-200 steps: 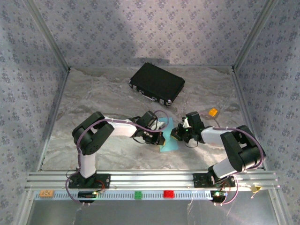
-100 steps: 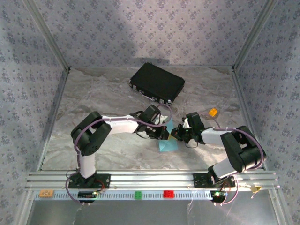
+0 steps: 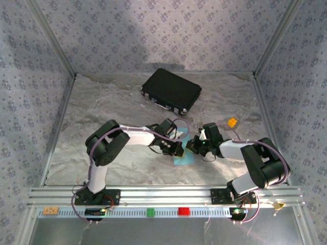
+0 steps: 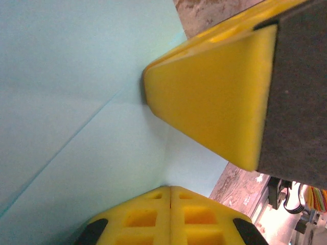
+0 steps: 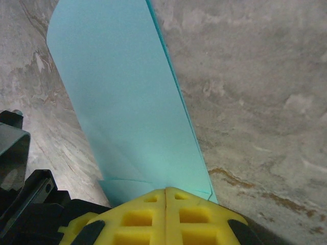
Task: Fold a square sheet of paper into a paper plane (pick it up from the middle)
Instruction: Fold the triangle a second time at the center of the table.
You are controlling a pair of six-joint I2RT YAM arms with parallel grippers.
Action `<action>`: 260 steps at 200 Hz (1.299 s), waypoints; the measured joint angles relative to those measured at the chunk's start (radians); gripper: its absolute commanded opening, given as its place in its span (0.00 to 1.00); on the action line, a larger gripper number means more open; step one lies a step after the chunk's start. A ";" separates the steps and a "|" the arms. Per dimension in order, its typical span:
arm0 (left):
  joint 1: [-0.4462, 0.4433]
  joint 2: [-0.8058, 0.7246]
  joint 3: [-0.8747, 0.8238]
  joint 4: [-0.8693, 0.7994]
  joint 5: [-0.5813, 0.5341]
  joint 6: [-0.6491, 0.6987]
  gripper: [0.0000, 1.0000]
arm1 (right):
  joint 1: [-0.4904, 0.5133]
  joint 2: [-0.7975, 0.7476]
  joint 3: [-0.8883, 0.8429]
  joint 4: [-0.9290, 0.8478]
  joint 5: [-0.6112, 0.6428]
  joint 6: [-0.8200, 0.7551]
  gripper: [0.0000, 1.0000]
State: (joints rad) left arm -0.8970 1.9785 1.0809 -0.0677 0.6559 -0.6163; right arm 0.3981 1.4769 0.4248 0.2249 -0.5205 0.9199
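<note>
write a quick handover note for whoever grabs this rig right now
Left gripper: shut, pressing down on the blue sheet of paper.
Right gripper: shut on the same sheet, facing the left one, fingertips close together.
Paper: between the two grippers, over the front centre of the table, with its lower part trailing toward the arm bases.
Done: the sheet is held down on the table, and a crease shows in the left wrist view.
Left: no pointed nose or wings visible yet, so most of the folding likely remains.
</note>
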 measured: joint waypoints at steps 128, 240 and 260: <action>-0.033 -0.081 -0.046 -0.113 -0.082 0.098 0.02 | 0.002 -0.005 -0.002 -0.008 0.000 0.006 0.01; -0.052 -0.182 -0.116 -0.151 -0.114 0.092 0.04 | 0.004 -0.009 -0.002 -0.012 0.003 0.007 0.01; -0.050 -0.197 -0.114 -0.122 -0.113 0.075 0.04 | 0.004 -0.010 -0.002 -0.012 0.004 0.007 0.01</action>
State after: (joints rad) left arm -0.9470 1.7817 0.9665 -0.1902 0.5426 -0.5415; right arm 0.4019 1.4673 0.4232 0.2127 -0.5167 0.9272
